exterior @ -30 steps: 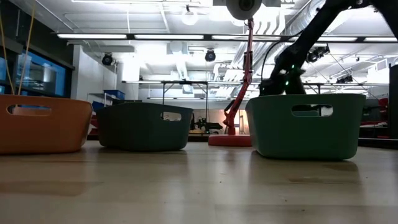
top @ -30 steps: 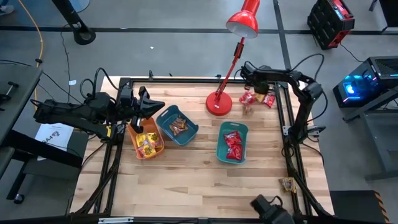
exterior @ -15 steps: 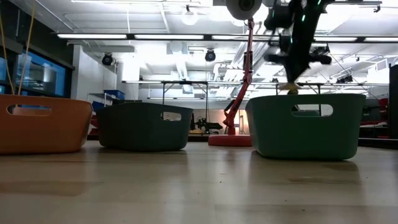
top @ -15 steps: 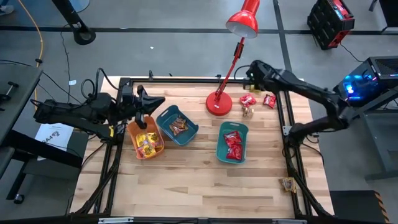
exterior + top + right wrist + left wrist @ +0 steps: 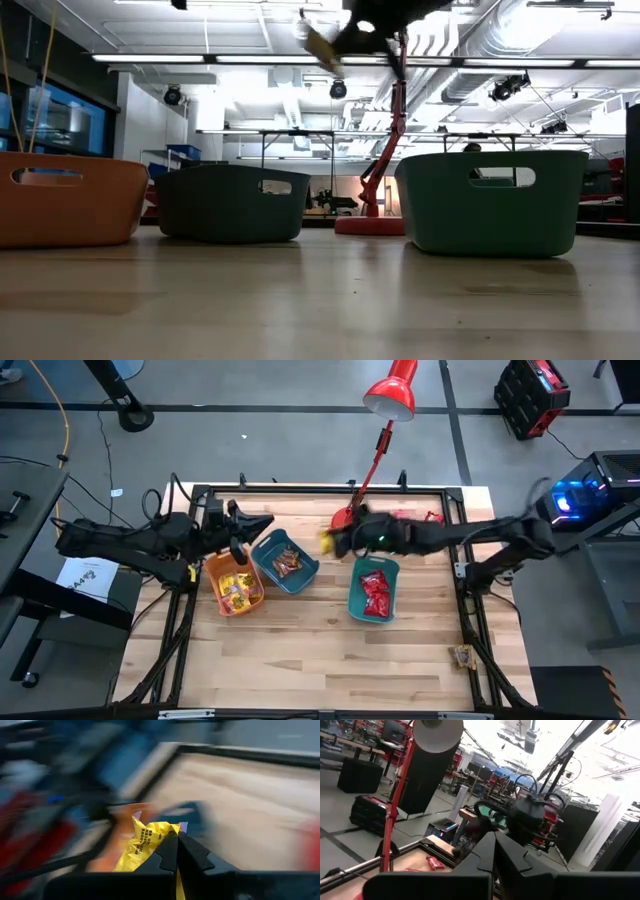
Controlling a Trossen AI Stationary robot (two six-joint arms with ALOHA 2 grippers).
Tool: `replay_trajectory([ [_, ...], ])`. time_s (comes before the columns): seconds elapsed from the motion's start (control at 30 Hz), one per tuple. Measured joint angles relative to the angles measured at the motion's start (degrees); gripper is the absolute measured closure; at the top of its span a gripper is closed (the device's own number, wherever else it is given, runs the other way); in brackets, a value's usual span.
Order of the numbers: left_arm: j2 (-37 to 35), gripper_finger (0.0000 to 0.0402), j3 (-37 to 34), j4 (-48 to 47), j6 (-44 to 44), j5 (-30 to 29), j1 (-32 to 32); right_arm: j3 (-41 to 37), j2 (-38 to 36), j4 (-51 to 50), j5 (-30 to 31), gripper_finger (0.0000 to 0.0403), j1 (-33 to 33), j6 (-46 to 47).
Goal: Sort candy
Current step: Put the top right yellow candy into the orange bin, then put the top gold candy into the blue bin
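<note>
Carrying a yellow candy (image 5: 145, 847) pinched in our right gripper (image 5: 335, 541) above the bench (image 5: 300, 650), we judge the orange bin (image 5: 222, 568) holding other yellow packets lies farther leftward, beside our left gripper (image 5: 252, 526), which hovers closed and empty.

Right gripper (image 5: 333, 541) with yellow candy (image 5: 327, 540), now left of lamp base (image 5: 345, 520)

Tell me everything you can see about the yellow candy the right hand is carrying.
The yellow candy is a small shiny crinkled packet with dark printed lettering. It is pinched between the shut fingers of the right hand, hanging in the air above the table, between the red lamp's base and the teal bin of brown candy. Nothing else touches it.
</note>
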Motion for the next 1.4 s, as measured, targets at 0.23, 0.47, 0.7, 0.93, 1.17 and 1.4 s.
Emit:
replay_trajectory([
  [0.23,1.05,0.0402,0.0,11.82,0.25,0.77,0.02,2.98,17.94,34.35,-14.37,0.0403,2.02,-4.18],
  [0.47,0.81,0.0401,0.0,20.99,4.79,1.08,0.02,23.28,35.26,32.55,-26.31,0.0403,1.83,-9.74],
  [0.7,0.81,0.0401,0.0,23.84,3.93,3.41,-0.15,48.74,49.83,12.67,-28.92,0.04,2.33,-10.75],
  [0.93,0.81,0.0402,0.0,23.89,2.16,4.94,-0.17,62.92,55.74,1.4,-30.67,0.0334,1.71,-10.77],
  [1.17,0.76,0.0402,0.0,24.01,0.33,7.94,-0.17,69.35,55.39,-14.17,-32.15,0.0264,-1.12,-19.47],
  [1.4,0.64,0.0402,0.0,26.16,0.31,11.87,-0.2,63.01,47.22,-43.63,-23.52,0.0257,-4.28,-34.77],
])
